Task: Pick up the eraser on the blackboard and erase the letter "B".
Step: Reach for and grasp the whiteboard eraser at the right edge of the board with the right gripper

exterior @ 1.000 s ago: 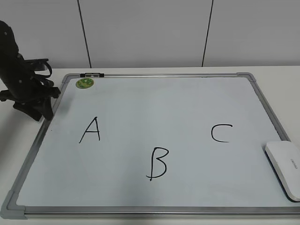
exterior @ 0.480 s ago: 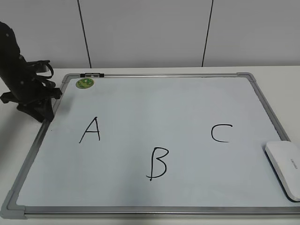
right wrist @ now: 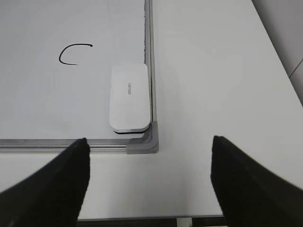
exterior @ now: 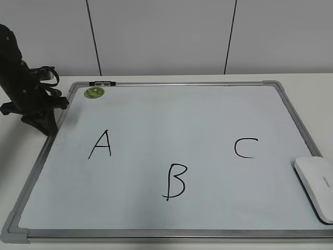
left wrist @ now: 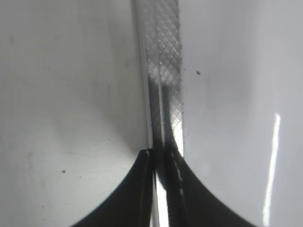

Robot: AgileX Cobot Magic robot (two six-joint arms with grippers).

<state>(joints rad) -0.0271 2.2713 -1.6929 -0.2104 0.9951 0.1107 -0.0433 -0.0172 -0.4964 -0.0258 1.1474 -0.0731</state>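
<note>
The white eraser [exterior: 316, 186] lies on the blackboard [exterior: 171, 83] at its near right corner; it also shows in the right wrist view [right wrist: 129, 97]. The black letter "B" [exterior: 175, 181] is at the board's lower middle. My right gripper [right wrist: 149, 139] is open and empty, over the bare table just off that corner; it is out of the exterior view. My left gripper [exterior: 49, 127] is shut at the board's left edge, its tips [left wrist: 161, 153] over the grey frame [left wrist: 163, 56].
A black "A" [exterior: 100, 144] is left of the "B" and a black "C" [exterior: 245, 148] right of it, also seen in the right wrist view [right wrist: 73, 54]. A green sticker [exterior: 94, 92] sits at the far left corner. White table surrounds the board.
My left arm has shifted slightly right and to the front along the board's left edge. The eraser and letters have not moved.
</note>
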